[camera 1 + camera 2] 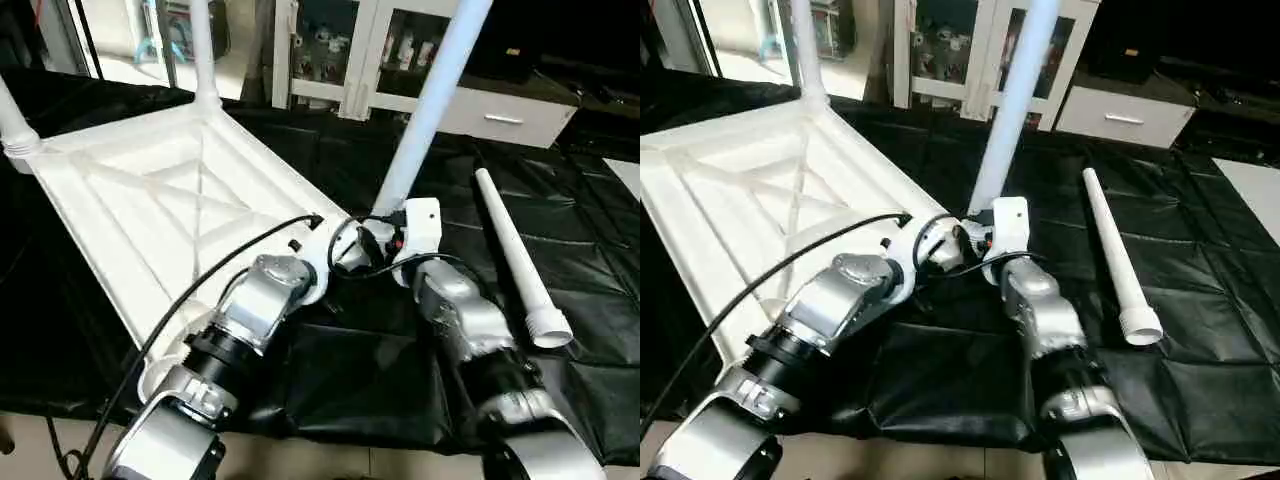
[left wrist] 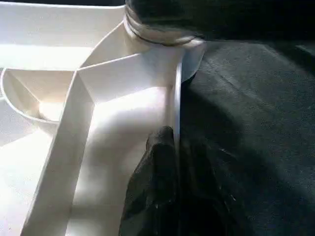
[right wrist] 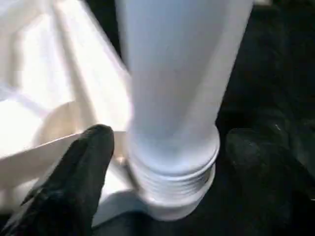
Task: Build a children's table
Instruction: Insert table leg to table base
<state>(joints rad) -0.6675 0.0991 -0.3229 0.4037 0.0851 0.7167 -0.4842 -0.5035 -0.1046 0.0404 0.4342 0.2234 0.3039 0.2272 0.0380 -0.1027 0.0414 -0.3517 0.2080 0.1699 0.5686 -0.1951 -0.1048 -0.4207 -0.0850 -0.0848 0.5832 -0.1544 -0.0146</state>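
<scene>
the children's table top (image 1: 150,200) lies ribs-up on the left of the black mat (image 1: 600,250). the left claw (image 2: 170,162) pinches its near rim. the third leg (image 1: 425,110) stands nearly upright in the corner socket between the right claw (image 3: 167,147)'s wide fingers. the spare leg (image 1: 515,255) lies farther right, nearest the right arm.
</scene>
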